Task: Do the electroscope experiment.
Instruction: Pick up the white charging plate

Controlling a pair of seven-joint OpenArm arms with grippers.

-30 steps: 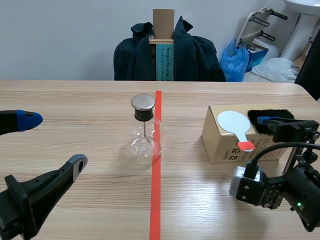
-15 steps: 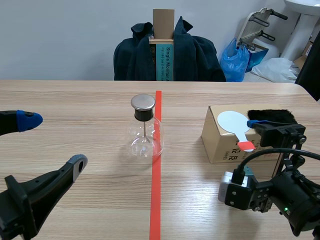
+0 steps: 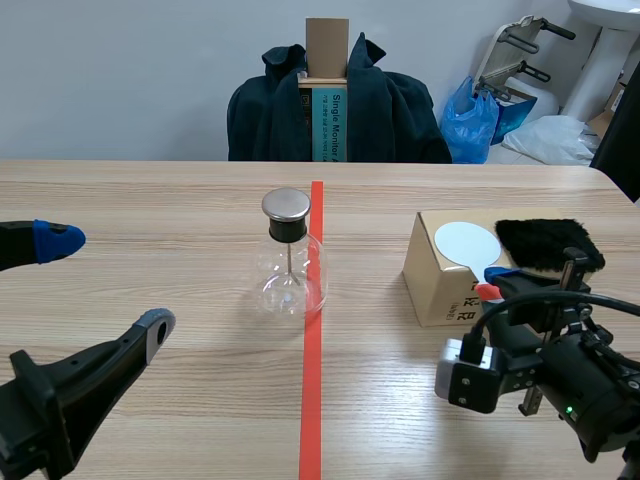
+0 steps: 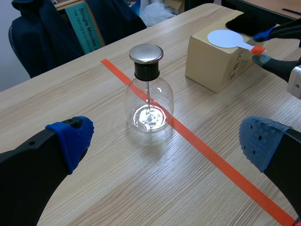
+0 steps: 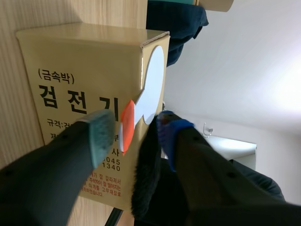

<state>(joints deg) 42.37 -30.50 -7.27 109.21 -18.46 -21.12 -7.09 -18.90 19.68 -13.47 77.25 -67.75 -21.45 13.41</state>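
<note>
While spread wide and gripping nothing, left claw (image 4: 164, 141): low over the table (image 4: 94, 188), one blue pad out to each side.
flask (image 4: 148, 101): clear glass, upright on the table, ahead of the left claw and about midway between its fingers, touched by neither; well apart from the right claw.
cap (image 4: 146, 53): metal disc on a black stopper, closing the neck of the flask; thin rod hanging from it inside the glass.
tape (image 4: 211, 155): orange-red line running away from the left claw, passing the base of the flask on the side toward the right claw.
right claw (image 5: 135, 129): nearly closed, turned on its side, at the upper edge of the box; grey-green pad on one side of the handle, blue pad on the other, with a gap showing on the blue pad's side.
box (image 5: 70, 70): cardboard, printed face turned toward the right claw, directly ahead of it; far off to the right of the left claw.
paddle (image 5: 153, 80): white disc lying flat on the box top, just ahead of the right claw.
handle (image 5: 126, 128): orange, sticking out past the box edge into the space between the right claw's fingers, close to the grey-green pad; contact impossible to tell.
fur (image 5: 143, 179): black, on the box top beside the paddle, right against the blue-padded finger.
jacket (image 3: 335, 105): dark, draped over a chair beyond the table's far edge, well past both claws.
</note>
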